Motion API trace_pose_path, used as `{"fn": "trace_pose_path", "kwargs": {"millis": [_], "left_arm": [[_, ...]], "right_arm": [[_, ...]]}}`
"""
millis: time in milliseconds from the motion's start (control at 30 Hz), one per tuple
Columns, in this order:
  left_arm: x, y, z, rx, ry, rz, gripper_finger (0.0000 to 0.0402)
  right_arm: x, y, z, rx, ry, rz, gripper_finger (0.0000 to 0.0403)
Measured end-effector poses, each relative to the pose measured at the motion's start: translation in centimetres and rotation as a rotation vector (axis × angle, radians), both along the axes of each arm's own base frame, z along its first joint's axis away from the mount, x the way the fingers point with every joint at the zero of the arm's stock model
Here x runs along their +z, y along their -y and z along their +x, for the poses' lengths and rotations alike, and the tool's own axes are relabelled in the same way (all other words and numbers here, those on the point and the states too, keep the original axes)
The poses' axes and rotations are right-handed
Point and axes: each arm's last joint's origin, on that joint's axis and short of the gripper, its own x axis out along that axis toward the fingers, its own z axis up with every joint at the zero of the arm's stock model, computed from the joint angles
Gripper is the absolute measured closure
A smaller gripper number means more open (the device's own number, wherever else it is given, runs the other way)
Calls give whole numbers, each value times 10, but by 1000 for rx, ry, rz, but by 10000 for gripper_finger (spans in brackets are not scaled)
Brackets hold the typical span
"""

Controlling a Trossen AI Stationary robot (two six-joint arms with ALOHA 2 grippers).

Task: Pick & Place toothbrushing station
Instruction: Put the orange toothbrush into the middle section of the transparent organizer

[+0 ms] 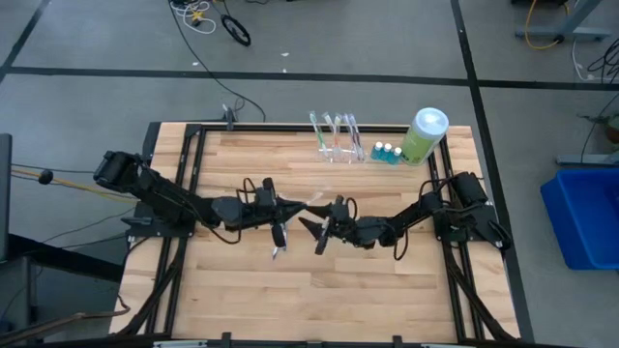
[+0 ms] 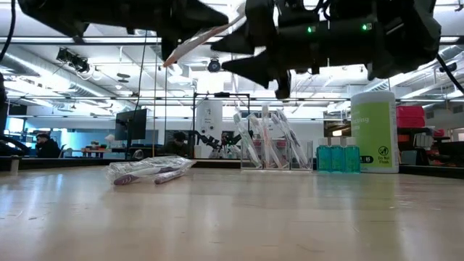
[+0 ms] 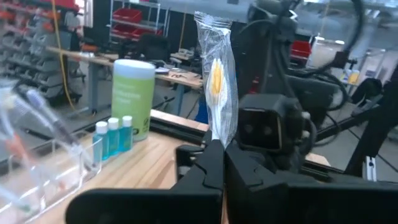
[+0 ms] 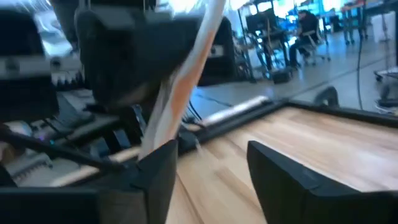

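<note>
The toothbrushing station (image 1: 337,145) is a clear rack with several toothbrushes upright in it, at the table's far edge; it also shows in the low view (image 2: 264,148) and the left wrist view (image 3: 37,168). My left gripper (image 1: 288,207) is shut on a wrapped toothbrush (image 3: 217,74) above the table's middle. My right gripper (image 1: 318,233) is open just right of it; the wrapper runs past one of its fingers (image 4: 158,168), and I cannot tell whether they touch. More wrapped toothbrushes (image 2: 148,170) lie flat on the table. My left gripper pinches the wrapped toothbrush between its two fingers (image 3: 214,165), at the lower part of the clear wrapper (image 3: 219,134). The long package sticks out past the fingertips toward my right gripper, clear of the table, tilted in the low view (image 2: 206,40).
A big light-green bottle with a white cap (image 1: 423,135) stands at the far right, with small white-capped bottles (image 1: 387,153) between it and the rack. Black frame rails (image 1: 189,174) run along the table's sides. People sit in the room beyond (image 2: 43,143).
</note>
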Motion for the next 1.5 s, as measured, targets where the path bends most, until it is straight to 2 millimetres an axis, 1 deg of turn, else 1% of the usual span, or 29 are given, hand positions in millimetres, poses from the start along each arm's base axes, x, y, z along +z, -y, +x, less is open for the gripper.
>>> {"fn": "trace_pose_path", "kwargs": {"millis": [100, 200, 300, 400, 467, 567, 867, 900, 967, 1033, 1133, 1333, 1500], "left_arm": [[5, 5, 7, -8, 2, 32, 401], [9, 8, 9, -14, 5, 64, 401], [10, 10, 8, -14, 6, 86, 401], [13, 12, 7, -10, 23, 97, 402], [13, 13, 7, -11, 21, 104, 401], [13, 15, 6, -18, 17, 117, 401], [11, 16, 7, -50, 6, 117, 401], [11, 16, 7, -60, 4, 126, 401], [10, 17, 6, -71, 1, 130, 399], [10, 17, 7, -80, 0, 138, 388], [11, 17, 6, -91, -2, 165, 358], [15, 17, 4, -89, -1, 199, 285], [17, 12, -4, -30, -106, 228, 249]], "right_arm": [[7, -1, 4, 15, 38, 5, 181], [16, -4, 10, 36, 58, -18, 171], [24, -6, 16, 37, 70, -49, 174], [32, -9, 21, 18, 82, -69, 187], [34, -10, 23, -19, 65, -85, 202], [36, -12, 25, -41, 46, -100, 236], [37, -12, 27, -69, 29, -102, 376], [37, -12, 27, -71, 25, -103, 383], [36, -12, 26, -74, 15, -104, 383], [34, -12, 26, -77, 9, -97, 379], [28, -11, 25, -74, -22, -81, 371], [8, -9, 19, -64, -114, -15, 383], [-13, -8, 11, -30, -220, 71, 372]]}}
